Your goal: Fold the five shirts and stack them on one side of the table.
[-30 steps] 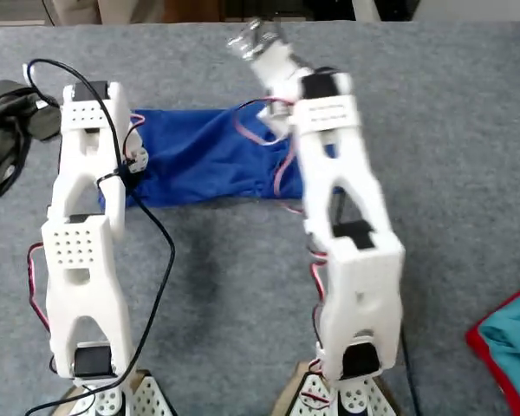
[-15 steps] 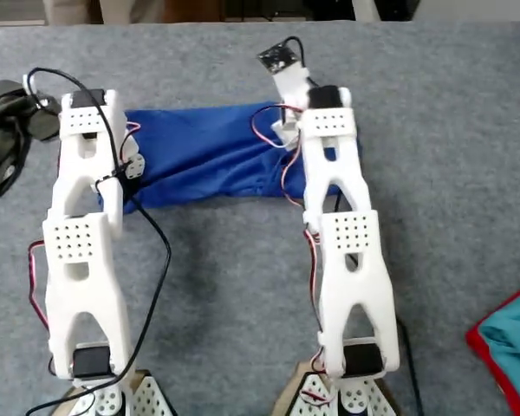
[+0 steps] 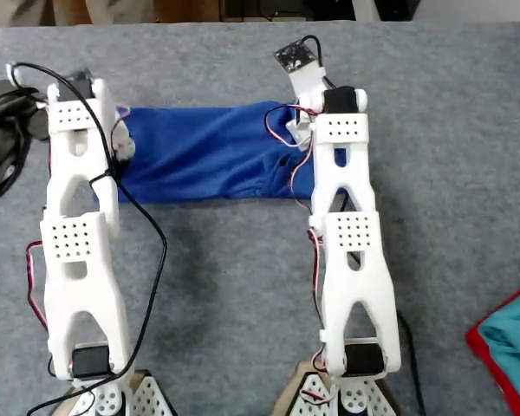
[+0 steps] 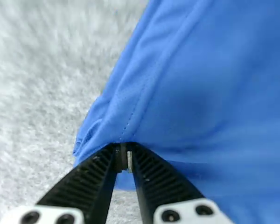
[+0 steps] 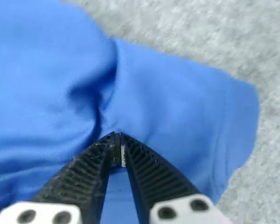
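Note:
A blue shirt (image 3: 208, 156) lies as a long folded band across the far middle of the grey table. In the high view my left gripper (image 3: 120, 146) is at the band's left end and my right gripper (image 3: 302, 130) at its right end. The left wrist view has the left gripper (image 4: 124, 157) shut on a fold at the blue shirt's (image 4: 210, 79) edge. The right wrist view shows the right gripper (image 5: 116, 150) pinching a crease in the blue shirt (image 5: 168, 112), near a sleeve. The arms hide both ends of the shirt from above.
A dark olive shirt (image 3: 4, 139) lies crumpled at the table's left edge. A teal shirt (image 3: 513, 338) on a red one pokes in at the right edge. Bare grey table (image 3: 217, 286) stretches between the arms' bases.
The right arm swung right and came down onto the shirt's right end. The left arm shifted slightly toward the far edge. The blue band is now stretched longer and flatter.

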Controlling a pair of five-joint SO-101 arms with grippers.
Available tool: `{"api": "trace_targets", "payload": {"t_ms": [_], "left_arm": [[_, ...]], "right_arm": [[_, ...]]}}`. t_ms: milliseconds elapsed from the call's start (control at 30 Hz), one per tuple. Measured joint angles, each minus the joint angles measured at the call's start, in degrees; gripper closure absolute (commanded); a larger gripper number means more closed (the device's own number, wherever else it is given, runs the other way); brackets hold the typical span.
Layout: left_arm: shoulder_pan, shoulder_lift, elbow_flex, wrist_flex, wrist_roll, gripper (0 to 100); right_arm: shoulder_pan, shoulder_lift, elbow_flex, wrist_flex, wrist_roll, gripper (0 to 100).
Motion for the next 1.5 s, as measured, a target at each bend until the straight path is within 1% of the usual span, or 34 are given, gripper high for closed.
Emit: {"api": "trace_targets", "payload": {"t_ms": [67, 200, 333, 400, 600, 767, 1200, 1500], "left_arm": [[1.2, -2.0, -3.7, 0.0, 0.0, 98], [3.4, -4.3, -11.3, 0.0, -0.2, 97], [2.7, -4.4, -13.9, -1.8, 0.0, 86], [2.5, -4.2, -13.9, -3.0, -0.1, 83], [-0.5, 4.4, -14.2, -5.3, -0.2, 82], [-2.8, 10.9, -14.2, -5.0, -3.3, 83], [-4.3, 15.0, -15.1, -4.9, -9.4, 83], [-4.7, 15.4, -15.4, -4.6, -15.4, 83]], "right_arm": [[-1.1, -1.8, 0.0, 2.5, 1.9, 87.8], [-2.6, -7.6, 0.0, 5.9, 3.3, 87.1], [-2.4, -12.1, 0.0, 7.1, 3.3, 87.1], [-1.8, -13.9, 0.0, 7.6, 3.3, 87.1], [0.6, -15.9, 0.0, 8.1, 3.3, 87.1], [1.6, -17.0, 0.0, 8.1, 3.3, 87.1], [1.6, -17.0, 0.0, 8.1, 3.3, 87.1], [1.6, -17.0, 0.0, 8.1, 3.3, 87.1]]}}
